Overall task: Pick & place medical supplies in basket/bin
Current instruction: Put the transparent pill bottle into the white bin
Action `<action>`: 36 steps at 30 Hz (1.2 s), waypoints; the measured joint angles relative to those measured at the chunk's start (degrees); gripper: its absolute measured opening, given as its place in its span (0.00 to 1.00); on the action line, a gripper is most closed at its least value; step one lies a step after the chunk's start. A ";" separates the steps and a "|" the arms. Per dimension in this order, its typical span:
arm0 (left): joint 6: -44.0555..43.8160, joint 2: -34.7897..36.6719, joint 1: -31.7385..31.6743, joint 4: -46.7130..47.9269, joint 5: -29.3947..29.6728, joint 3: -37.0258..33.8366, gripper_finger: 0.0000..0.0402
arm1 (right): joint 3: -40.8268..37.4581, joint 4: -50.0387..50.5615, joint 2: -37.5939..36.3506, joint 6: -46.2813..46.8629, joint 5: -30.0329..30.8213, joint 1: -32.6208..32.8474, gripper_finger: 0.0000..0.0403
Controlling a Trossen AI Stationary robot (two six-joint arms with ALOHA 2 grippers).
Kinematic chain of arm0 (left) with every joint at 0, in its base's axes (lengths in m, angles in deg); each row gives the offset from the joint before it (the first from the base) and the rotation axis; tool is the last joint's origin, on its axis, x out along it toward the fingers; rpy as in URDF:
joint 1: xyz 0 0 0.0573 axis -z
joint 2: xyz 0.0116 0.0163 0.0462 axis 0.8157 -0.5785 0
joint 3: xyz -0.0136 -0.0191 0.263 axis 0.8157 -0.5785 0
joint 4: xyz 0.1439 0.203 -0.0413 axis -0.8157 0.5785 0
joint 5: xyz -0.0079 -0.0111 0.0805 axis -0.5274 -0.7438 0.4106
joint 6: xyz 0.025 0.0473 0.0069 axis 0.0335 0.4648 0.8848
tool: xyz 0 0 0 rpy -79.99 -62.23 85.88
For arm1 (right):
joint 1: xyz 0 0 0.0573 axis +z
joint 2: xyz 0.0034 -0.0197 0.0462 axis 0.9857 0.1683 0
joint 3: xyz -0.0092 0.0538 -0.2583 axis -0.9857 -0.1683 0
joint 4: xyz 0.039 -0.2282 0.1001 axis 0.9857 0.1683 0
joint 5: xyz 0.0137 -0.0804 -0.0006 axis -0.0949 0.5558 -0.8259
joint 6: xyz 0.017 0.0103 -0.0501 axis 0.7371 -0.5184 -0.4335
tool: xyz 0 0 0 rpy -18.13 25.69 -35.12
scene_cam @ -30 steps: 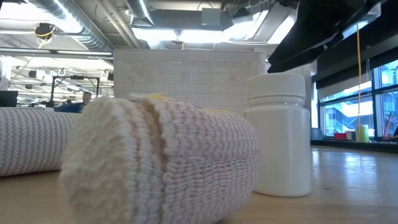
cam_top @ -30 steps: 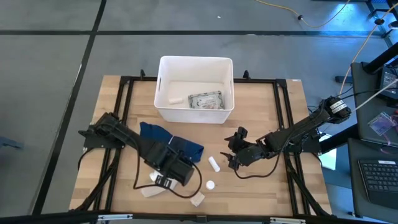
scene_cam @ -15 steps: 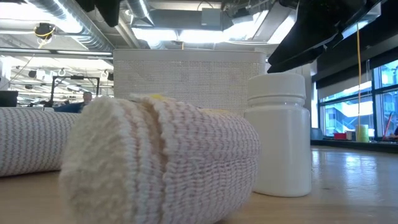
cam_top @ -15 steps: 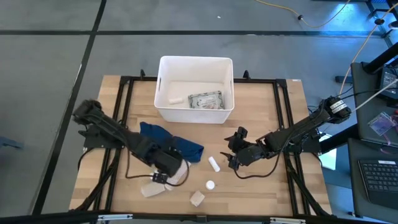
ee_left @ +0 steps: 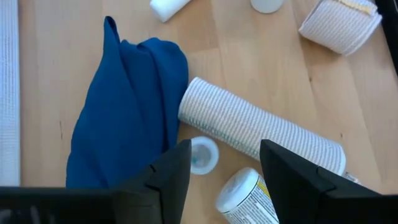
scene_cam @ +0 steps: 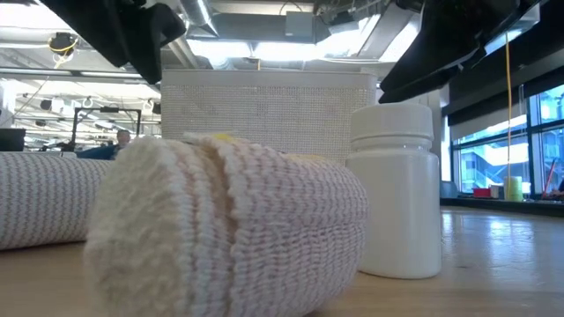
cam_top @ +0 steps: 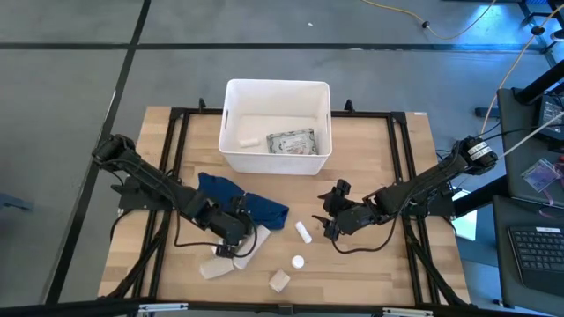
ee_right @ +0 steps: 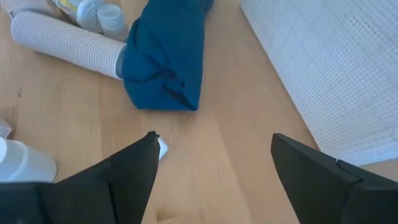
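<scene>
With L jaws spread above the bandage roll [ee_left: 261, 128], vial [ee_left: 203, 154] lies between them; R jaws spread nr blue cloth [ee_right: 165, 59].

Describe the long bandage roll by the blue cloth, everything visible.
The long bandage roll is a white ribbed woven cylinder with faint greenish lines, looking like elastic gauze, fully wound. It lies flat on the wooden table, on its side. One end butts against the blue cloth. A small clear vial and a labelled white bottle lie close along one side; whether they touch it is unclear. The open left pincer hovers just above it, not gripping it.
</scene>
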 joint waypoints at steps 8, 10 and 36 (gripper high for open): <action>-0.50 0.00 0.00 -1.25 -0.38 0.00 0.46 | 0.00 -0.14 0.00 -1.51 0.02 0.00 0.76; 0.13 -0.06 0.00 -1.26 -0.94 0.00 0.49 | 0.00 -0.17 0.00 -1.53 0.00 0.00 0.76; -6.37 -3.23 -1.13 -4.60 0.73 -3.63 0.65 | 0.00 -0.30 0.00 -1.64 0.07 0.00 0.76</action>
